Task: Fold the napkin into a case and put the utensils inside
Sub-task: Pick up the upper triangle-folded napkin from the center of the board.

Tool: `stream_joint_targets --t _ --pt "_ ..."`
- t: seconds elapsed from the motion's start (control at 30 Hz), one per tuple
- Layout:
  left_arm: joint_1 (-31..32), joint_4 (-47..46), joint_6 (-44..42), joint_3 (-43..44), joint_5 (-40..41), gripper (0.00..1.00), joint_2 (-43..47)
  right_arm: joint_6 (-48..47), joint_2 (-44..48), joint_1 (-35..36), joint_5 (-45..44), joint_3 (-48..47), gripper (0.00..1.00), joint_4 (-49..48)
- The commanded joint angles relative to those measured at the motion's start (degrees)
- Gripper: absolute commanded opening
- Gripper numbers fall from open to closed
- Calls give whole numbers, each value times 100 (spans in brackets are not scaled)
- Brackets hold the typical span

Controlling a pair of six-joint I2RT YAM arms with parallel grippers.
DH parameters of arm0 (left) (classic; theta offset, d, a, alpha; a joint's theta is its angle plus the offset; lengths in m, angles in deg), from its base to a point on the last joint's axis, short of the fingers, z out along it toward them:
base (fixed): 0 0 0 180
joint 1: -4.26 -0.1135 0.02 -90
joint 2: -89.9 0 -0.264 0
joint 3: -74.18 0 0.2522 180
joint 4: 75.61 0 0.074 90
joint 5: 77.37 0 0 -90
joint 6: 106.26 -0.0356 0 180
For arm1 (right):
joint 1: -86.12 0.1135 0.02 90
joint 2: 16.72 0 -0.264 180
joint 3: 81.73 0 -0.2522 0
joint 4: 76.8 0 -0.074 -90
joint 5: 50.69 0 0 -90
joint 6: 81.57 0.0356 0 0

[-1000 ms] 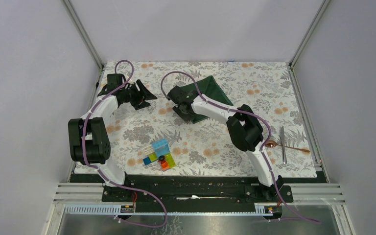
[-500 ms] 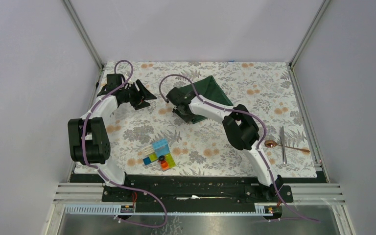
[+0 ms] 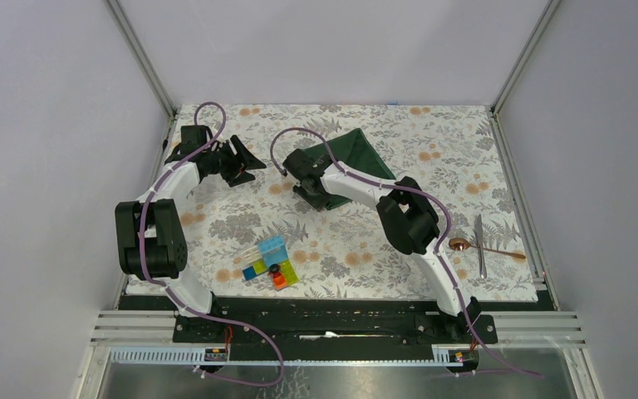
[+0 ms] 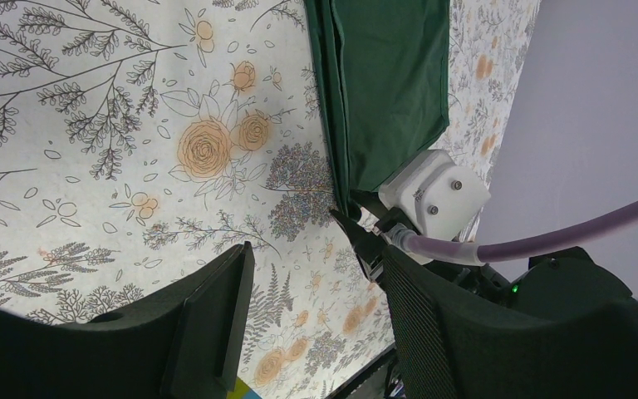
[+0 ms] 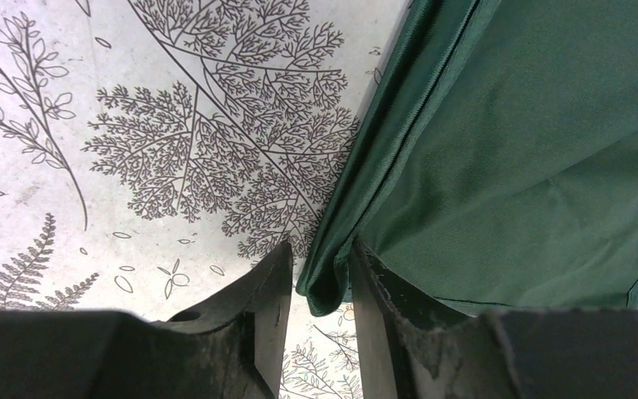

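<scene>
The dark green napkin (image 3: 355, 153) lies folded at the far middle of the table, also seen in the left wrist view (image 4: 386, 79). My right gripper (image 3: 311, 192) is at its near-left corner. In the right wrist view the fingers (image 5: 320, 253) stand a little apart and open, with the napkin's (image 5: 532, 158) folded corner hanging loosely between them, against the right finger. My left gripper (image 3: 245, 162) hovers open over bare covering at the far left, with nothing between its fingers (image 4: 316, 253). The utensils lie at the near right: a copper spoon (image 3: 462, 244) and a thin silver one (image 3: 481, 262).
A cluster of colourful plastic blocks (image 3: 270, 262) sits near the front edge, left of centre. The floral table covering (image 3: 432, 141) ends at metal rails on both sides. The right arm's elbow (image 3: 407, 220) stands over the table's middle right.
The right arm has shifted slightly down at the napkin's corner. The left arm has not moved.
</scene>
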Motion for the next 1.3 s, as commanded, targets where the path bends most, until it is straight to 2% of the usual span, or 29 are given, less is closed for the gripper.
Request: stream_joint_targets --t 0.0,0.17,0.67,1.27 --pt "-45 -272 2 -50 -134 63 23 -44 312 -48 348 -27 40 -28" --pt "-46 -279 3 -44 -152 62 3 24 595 -43 558 -126 42 7" --pt "-52 -296 5 -67 -187 62 18 -139 409 -47 116 14 47 91" --pt "-55 -301 2 -73 -230 62 21 -203 -78 -348 801 91 43 -73"
